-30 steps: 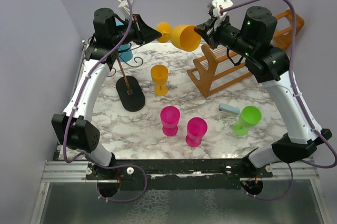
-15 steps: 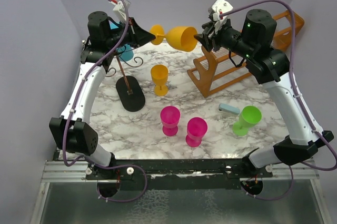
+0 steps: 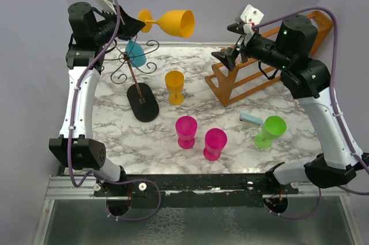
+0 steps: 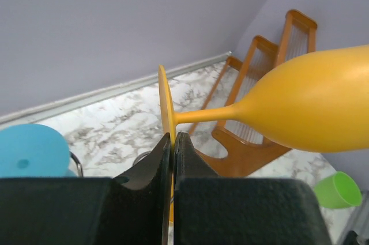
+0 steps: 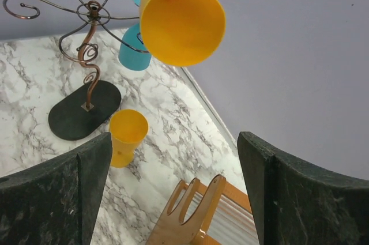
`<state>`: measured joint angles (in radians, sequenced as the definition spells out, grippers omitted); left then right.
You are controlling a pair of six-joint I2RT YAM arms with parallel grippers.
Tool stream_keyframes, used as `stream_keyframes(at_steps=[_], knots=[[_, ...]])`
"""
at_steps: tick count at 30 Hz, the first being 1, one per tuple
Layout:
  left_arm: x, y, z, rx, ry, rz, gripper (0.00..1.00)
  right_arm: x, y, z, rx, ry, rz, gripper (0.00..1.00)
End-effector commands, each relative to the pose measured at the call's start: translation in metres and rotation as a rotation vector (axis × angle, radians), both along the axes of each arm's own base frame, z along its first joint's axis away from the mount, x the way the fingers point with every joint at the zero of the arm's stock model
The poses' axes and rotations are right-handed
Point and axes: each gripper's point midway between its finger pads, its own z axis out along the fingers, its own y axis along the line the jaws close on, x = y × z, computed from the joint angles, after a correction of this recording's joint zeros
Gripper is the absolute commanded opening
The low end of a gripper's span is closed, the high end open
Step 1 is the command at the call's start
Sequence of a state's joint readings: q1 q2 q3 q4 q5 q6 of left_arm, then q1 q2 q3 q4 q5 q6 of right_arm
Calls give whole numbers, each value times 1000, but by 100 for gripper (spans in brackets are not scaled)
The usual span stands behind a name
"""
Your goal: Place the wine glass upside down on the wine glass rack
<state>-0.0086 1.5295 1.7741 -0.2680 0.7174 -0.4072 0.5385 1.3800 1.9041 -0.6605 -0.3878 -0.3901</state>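
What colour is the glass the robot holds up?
The plastic wine glass is orange-yellow; clearest in left wrist view.

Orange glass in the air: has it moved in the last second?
Yes. The orange wine glass has shifted left, away from the wooden rack, toward the wire rack, carried by the left gripper.

On the counter (image 3: 115,135), the wine glass rack (image 3: 142,102) stands at the far left, with a cup (image 3: 136,55) hanging on it. Over the rack, the left claw (image 3: 140,23) holds the wine glass (image 3: 173,23) sideways by its foot. The wooden rack (image 3: 239,75) stands at the far right, and a goblet (image 3: 174,87) stands between the two racks. Nearer, a second goblet (image 3: 186,131) and a third goblet (image 3: 214,143) stand side by side. To their right is another cup (image 3: 270,131), with a small block (image 3: 250,119) just behind it.
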Motion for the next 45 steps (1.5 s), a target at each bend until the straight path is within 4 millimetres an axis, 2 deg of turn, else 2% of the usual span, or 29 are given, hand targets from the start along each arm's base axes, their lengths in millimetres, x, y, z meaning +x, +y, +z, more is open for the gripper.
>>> stream_keyframes(at_steps=[1,5,10,20,23,29,35,39,42,45], knots=[[-7,32,34,114,-123,151,0,-24,-14,12,4,-36,40,90],[-5,63,50,228,-183,298,0,-23,-26,4,-4,-34,14,92],[-10,92,70,345,-248,440,0,-17,-35,-15,-27,-38,-31,93],[-28,158,97,591,-333,762,0,-5,-17,-88,-75,46,31,93],[-38,182,101,681,-338,875,0,-4,-15,-106,-67,57,38,93],[-72,243,112,873,-307,1164,0,-7,-14,-137,-58,69,47,92],[-94,286,105,1068,-214,1355,0,-15,-14,-148,-51,80,72,92],[-98,304,94,1197,-137,1413,0,-19,-9,-159,-55,106,108,92],[-93,309,74,1305,-74,1385,0,-18,-9,-162,-57,110,106,92],[-86,312,44,1445,-8,1294,0,-15,-9,-167,-62,120,95,91]])
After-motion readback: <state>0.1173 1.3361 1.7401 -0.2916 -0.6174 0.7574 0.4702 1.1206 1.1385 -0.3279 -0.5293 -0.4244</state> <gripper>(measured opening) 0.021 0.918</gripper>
